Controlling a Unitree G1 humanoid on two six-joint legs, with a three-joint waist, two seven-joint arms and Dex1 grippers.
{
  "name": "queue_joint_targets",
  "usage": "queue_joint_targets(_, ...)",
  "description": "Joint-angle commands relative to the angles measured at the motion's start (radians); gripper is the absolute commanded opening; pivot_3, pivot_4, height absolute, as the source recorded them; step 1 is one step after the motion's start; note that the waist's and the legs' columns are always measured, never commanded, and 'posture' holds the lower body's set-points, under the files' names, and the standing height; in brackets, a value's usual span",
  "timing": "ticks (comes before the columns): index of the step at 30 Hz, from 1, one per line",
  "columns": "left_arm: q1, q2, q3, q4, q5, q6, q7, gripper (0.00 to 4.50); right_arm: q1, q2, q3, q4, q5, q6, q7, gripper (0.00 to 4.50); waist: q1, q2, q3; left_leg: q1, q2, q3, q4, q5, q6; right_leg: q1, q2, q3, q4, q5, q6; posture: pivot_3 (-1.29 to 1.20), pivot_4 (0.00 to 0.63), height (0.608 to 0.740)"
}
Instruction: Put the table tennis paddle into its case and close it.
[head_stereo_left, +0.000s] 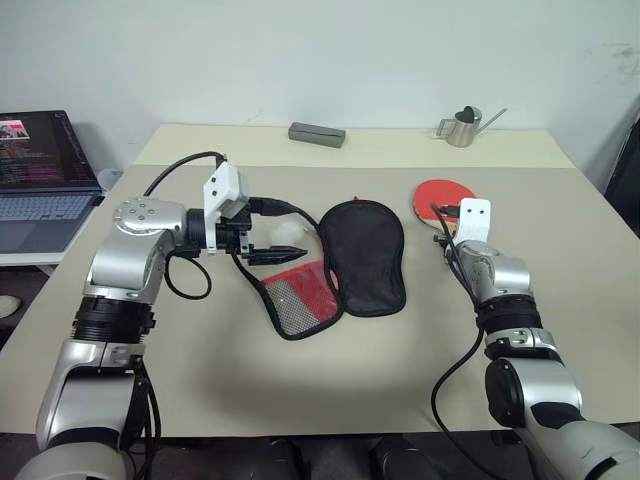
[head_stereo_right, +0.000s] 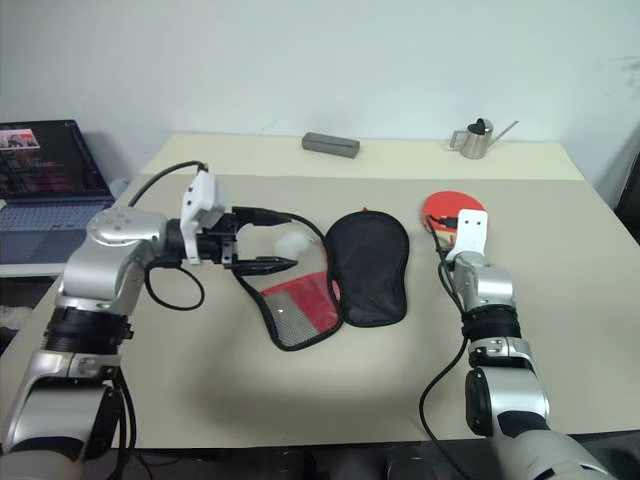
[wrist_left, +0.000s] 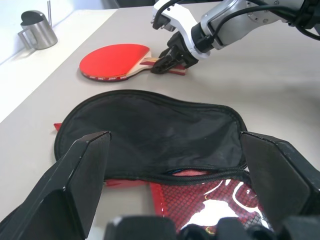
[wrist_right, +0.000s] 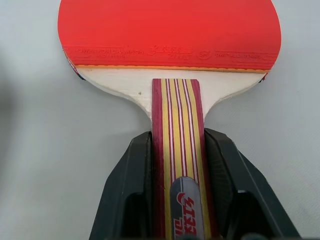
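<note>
Paddle (wrist_right: 170, 35) flat, handle toward robot, blade away

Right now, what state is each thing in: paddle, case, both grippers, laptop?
paddle: flat on the table, red face up, handle between the right gripper's fingers
case: lying unzipped, flap folded open, nothing inside
left gripper: open, hanging by the case
right gripper: shut on the paddle handle
laptop: lid up, screen lit

Red paddle (wrist_right: 170, 30) beside open case (head_stereo_left: 365, 255)
</note>
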Motion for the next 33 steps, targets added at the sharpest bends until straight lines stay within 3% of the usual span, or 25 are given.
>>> queue_joint_targets(1, -0.003, 0.021, 0.037, -0.020, -0.008, -0.013, 0.010, 4.50, -0.016, -0.027, -0.037, -0.099, 0.003, 0.003, -0.026, 1.14, 0.000, 0.000, 0.000, -0.001, 0.000, 0.000, 0.000, 0.000, 0.000, -0.001, 0.000, 0.000, 0.000, 0.000, 0.000, 0.00, 0.150, 0.740)
queue_joint_targets(10, 0.046, 0.071, 0.082, -0.020, -0.012, -0.021, 0.017, 4.50, 0.073, 0.016, -0.021, -0.580, 0.075, 0.311, 0.012, 1.14, -0.003, 0.001, 0.000, -0.003, 0.002, 0.001, -0.002, 0.000, 0.000, -0.006, 0.002, 0.001, 0.003, -0.001, -0.001, 0.00, 0.150, 0.740)
queue_joint_targets(15, 0.092, 0.123, 0.113, -0.010, -0.010, -0.047, 0.008, 4.50, 0.110, 0.104, -0.025, -0.845, 0.128, 0.579, 0.004, 1.14, -0.004, 0.001, 0.001, -0.003, 0.002, 0.001, -0.002, 0.000, -0.001, -0.008, 0.002, 0.001, 0.004, -0.001, -0.001, 0.00, 0.150, 0.740)
queue_joint_targets(22, 0.142, 0.145, 0.134, -0.031, -0.024, -0.043, 0.013, 4.50, 0.074, 0.215, -0.037, -0.882, 0.122, 0.676, -0.013, 1.14, 0.001, 0.001, 0.000, -0.004, 0.001, 0.002, -0.001, 0.001, -0.001, -0.008, 0.000, 0.001, 0.003, -0.001, -0.001, 0.00, 0.150, 0.740)
queue_joint_targets(33, 0.151, 0.157, 0.136, -0.076, -0.036, -0.016, 0.011, 4.50, 0.137, 0.379, 0.067, -0.916, 0.118, 0.718, -0.031, 1.14, -0.002, 0.000, 0.000, -0.005, 0.001, 0.002, -0.003, 0.000, -0.001, -0.010, 0.001, 0.001, 0.003, -0.001, -0.002, 0.00, 0.150, 0.740)
